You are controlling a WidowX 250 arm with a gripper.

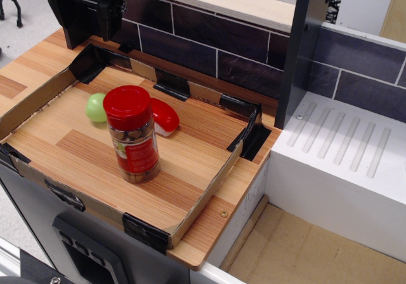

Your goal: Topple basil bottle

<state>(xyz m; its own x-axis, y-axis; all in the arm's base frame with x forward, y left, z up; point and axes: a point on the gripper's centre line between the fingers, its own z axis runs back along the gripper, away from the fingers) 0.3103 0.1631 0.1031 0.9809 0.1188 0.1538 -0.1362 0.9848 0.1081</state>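
Basil bottle (132, 134) stood upright on the counter (95, 154), gripper (104, 11) well apart at back-left, released.

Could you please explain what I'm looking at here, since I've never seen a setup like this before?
This is a single camera view looking down at an angle on a toy-kitchen counter. The dark machine at the top left is the robot arm's gripper; its fingers hang above the counter and hold nothing, and they are open. On the wooden board, fenced by a low cardboard rim, the basil bottle stands upright with its red cap on. Behind it lie a small green ball and a red-and-white toy. To the right is a white sink drainboard.
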